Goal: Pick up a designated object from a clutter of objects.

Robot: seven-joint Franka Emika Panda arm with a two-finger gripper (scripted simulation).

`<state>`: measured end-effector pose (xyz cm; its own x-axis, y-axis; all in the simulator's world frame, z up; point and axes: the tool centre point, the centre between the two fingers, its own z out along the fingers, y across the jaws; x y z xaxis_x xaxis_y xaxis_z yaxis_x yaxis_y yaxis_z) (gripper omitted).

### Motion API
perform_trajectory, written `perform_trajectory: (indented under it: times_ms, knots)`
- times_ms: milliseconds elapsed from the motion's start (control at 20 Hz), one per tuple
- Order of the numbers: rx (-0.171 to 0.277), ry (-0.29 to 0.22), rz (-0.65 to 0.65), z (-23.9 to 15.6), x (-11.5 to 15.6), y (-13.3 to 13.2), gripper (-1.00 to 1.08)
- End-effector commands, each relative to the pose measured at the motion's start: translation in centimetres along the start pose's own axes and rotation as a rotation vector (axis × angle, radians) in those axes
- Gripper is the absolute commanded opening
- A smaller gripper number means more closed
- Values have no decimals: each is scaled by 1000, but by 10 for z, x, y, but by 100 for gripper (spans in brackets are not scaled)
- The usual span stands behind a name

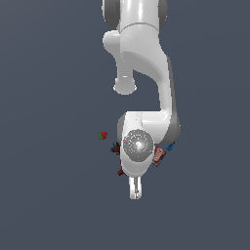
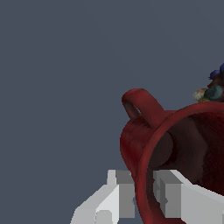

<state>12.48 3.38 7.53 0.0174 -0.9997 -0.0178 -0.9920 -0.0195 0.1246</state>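
two fingers [image 2: 173, 199] of my pincer [image 2: 144, 192] straddle the rim of the dark red mug [image 2: 144, 144]: one pale finger sits outside the wall, the other inside the dark cavity, and both look pressed against the wall, so i read the pincer as clamped on the mug's rim.

wrist view: mug fills the lower right of the frame, mouth turned toward the camera, tilted. its loop handle [image 2: 141, 106] sticks out from the side wall, away from my fingers. past the far rim, a few small bits [image 2: 210, 89] — one blue, one teal-green, one tan — bunched close together, too blurred to name.

exterior view: my white arm [image 1: 146, 53] comes down from the top of the frame and the wrist covers most of the clutter. pincer [image 1: 135, 188] shows below the wrist as a pale stub; its state cannot be read from here. only a dark red sliver [image 1: 120, 171] peeks out at the wrist's edge on the exterior view's left; cannot tell if that is the mug. a flat brown packet [image 1: 158, 156] lies just beside the wrist on the exterior view's right, a small blue bit [image 1: 170, 146] touching or nearly touching it. a red-green bit [image 1: 102, 135] sits apart on the exterior view's left, on the grey surface [image 1: 49, 195]. a dark multicoloured bit [image 1: 115, 148] lies between it and the wrist.
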Motion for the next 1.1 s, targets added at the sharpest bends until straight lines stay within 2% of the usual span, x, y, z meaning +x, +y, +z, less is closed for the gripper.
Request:
perform_trajectory:
  times_ms: [0, 400, 1050]
  knots:
    - [3, 0, 0, -7, -1, 0, -100]
    - [3, -1, 0, -57, -10, 10, -100]
    - [3, 1, 1, -199, -34, 35, -100]
